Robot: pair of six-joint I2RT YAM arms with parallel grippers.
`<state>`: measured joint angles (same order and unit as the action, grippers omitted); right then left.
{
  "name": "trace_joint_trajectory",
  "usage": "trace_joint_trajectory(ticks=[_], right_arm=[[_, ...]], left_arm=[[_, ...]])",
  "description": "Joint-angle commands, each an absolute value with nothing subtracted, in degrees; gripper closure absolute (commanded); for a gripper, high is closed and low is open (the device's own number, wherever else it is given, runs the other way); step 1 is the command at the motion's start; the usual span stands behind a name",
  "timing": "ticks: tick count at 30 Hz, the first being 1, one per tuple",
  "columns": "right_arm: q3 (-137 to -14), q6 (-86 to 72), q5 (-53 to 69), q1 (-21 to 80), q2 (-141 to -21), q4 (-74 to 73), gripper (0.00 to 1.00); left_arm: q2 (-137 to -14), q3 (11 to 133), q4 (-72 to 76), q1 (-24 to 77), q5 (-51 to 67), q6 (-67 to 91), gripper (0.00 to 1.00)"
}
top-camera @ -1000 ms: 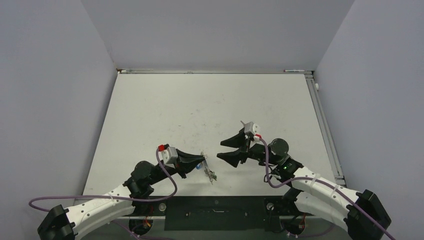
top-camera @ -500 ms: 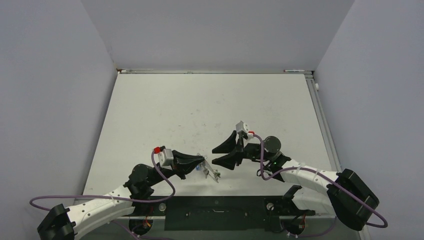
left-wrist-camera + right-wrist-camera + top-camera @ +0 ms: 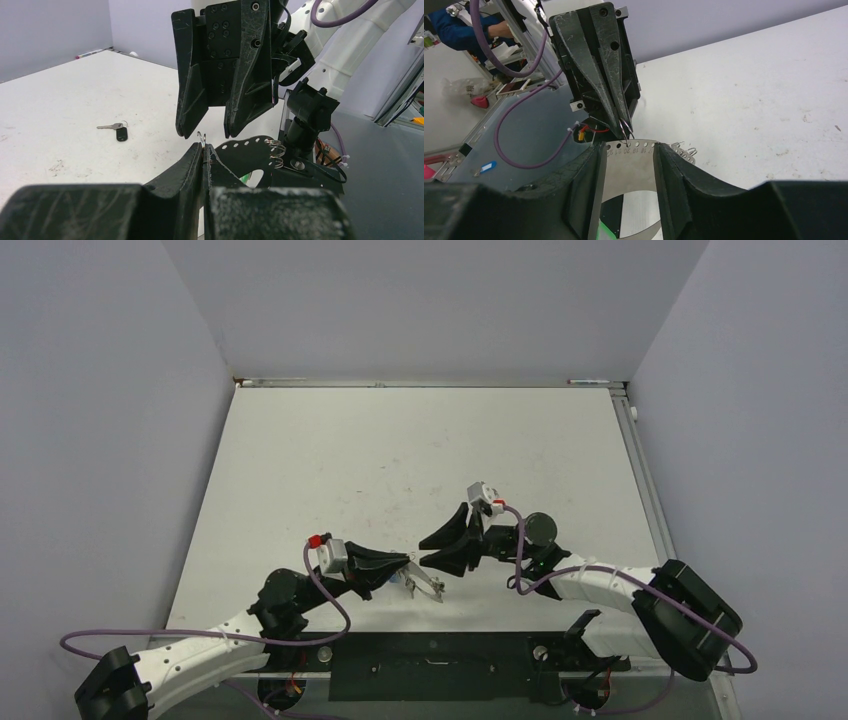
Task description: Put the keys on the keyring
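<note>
My left gripper is shut on a thin grey wire loop, part of the keyring. That wire passes through a hole in a flat metal plate with numbered holes. My right gripper faces the left gripper tip to tip. Its jaws stand apart just above the plate's edge, with the wire tip under the gap and nothing between them. A black-headed key lies alone on the table. Something green shows through the plate's opening.
More small wire hooks hang from the plate's holes. A blue-headed key-like thing lies on the dark bench by the arm bases. The table's near edge and black base plate are just below both grippers.
My right gripper has moved left and down until its tips nearly meet the left gripper, and its jaws have narrowed. The left gripper stayed shut and shifted slightly; the plate swung a little.
</note>
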<state>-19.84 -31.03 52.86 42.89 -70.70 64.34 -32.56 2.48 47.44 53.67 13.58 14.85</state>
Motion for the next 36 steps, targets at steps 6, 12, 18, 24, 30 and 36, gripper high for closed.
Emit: trace_joint_trajectory(ticks=[6, 12, 18, 24, 30, 36], right_arm=[[-22.09, -30.88, 54.34, 44.89, -72.46, 70.49, 0.61], [-22.90, -30.67, 54.02, 45.64, -74.24, 70.78, 0.64], [-23.29, -30.54, 54.18, 45.77, -74.84, 70.76, 0.69], [-23.29, -30.39, 54.29, 45.76, -74.94, 70.80, 0.81], [-23.23, -30.13, 54.10, 45.75, -74.45, 70.72, 0.95], [-23.33, -26.66, 51.95, 45.79, -70.67, 64.66, 0.95]], left_arm=[[-32.93, 2.81, 54.45, 54.05, 12.42, 15.28, 1.00], [-34.85, 2.37, 56.86, 54.14, 12.41, 15.62, 1.00], [-35.93, 1.94, 58.87, 54.17, 12.16, 15.98, 1.00], [-36.25, 1.60, 59.87, 54.14, 11.98, 16.26, 1.00], [-36.90, 1.41, 60.30, 54.14, 11.61, 16.69, 1.00], [-36.97, 2.40, 56.77, 54.46, 11.18, 16.88, 0.97]])
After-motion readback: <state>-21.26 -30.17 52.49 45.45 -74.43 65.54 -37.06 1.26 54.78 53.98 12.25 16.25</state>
